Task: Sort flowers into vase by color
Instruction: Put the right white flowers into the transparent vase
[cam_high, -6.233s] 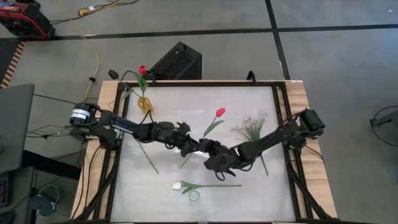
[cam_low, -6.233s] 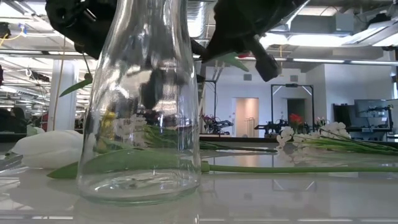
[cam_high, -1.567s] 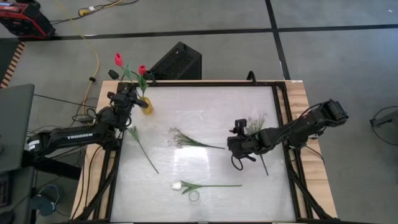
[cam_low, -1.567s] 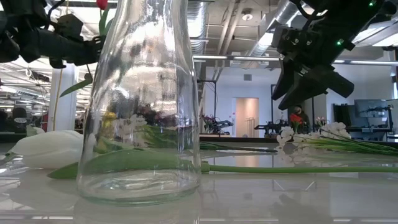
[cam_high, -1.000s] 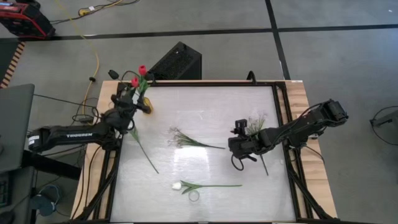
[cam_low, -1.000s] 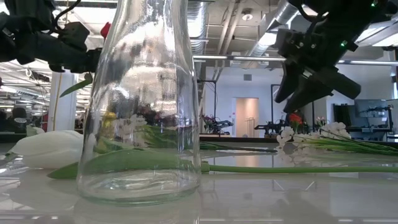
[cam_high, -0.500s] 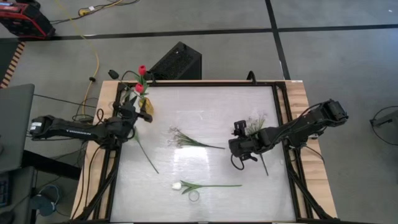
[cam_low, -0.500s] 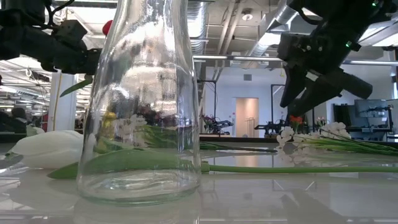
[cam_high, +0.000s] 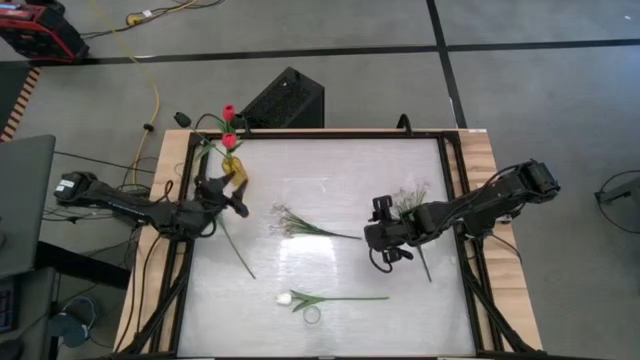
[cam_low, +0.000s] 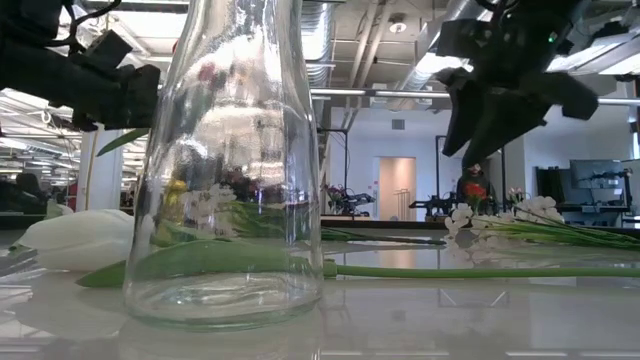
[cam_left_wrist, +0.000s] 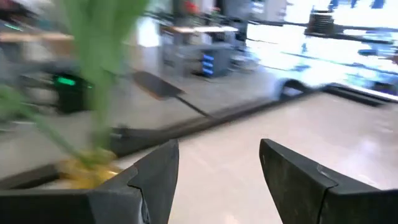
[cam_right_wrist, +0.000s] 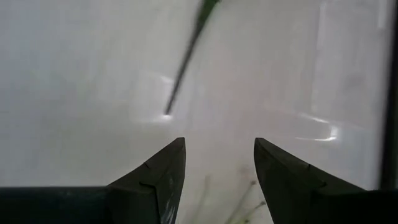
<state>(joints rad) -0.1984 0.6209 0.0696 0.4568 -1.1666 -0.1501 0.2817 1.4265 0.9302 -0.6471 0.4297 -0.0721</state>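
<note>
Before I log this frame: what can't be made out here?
- Low view: white tulip partly hidden behind the glass vase.
- High view: yellow vase too small to count its stems.
- Left wrist view: green stem blurred, bloom cut off at the edge.

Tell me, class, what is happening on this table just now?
Two robot arms are sorting artificial flowers. Two red tulips stand in the yellow vase at the table's far left corner; the left gripper hangs open beside it, holding nothing. The right gripper, also open, hovers near a white sprig. Another sprig, a white tulip and a clear vase wait.
</note>
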